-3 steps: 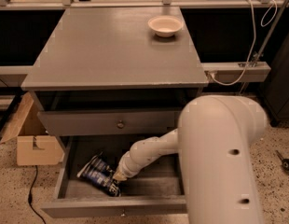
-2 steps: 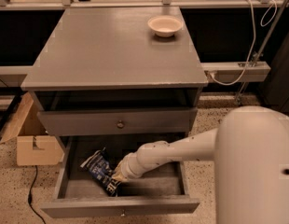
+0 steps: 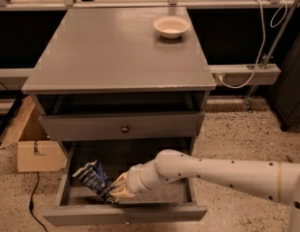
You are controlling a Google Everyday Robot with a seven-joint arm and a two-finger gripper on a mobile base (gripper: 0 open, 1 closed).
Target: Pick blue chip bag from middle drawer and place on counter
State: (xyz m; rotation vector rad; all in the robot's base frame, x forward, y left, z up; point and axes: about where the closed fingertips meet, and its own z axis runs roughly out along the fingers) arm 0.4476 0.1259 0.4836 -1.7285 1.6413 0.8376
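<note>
Dark-blue crinkly foil chip bag (image 3: pixel 93 179) sits in the near left corner of the wide grey-painted wooden middle drawer (image 3: pixel 126 214), which is pulled open. The bag tips up off the floor, with its long axis running on a diagonal from the left side wall down toward the front edge. The robot's pale two-finger gripper (image 3: pixel 118 190) comes in from the right on a long white arm (image 3: pixel 213 168). It appears clamped on the bag's lower right end, so nearly all of the chip bag hangs out to the left of the claw.

The grasp looks made and the lift is still to come. The bag's free end points at the left wall, so a straight rise should keep it from snagging there. It must then come forward, clear of the closed grey upper drawer (image 3: pixel 92 126), before going up to the flat grey-painted counter (image 3: pixel 116 52). A white bowl (image 3: pixel 171 26) stands near the counter's far right corner.
</note>
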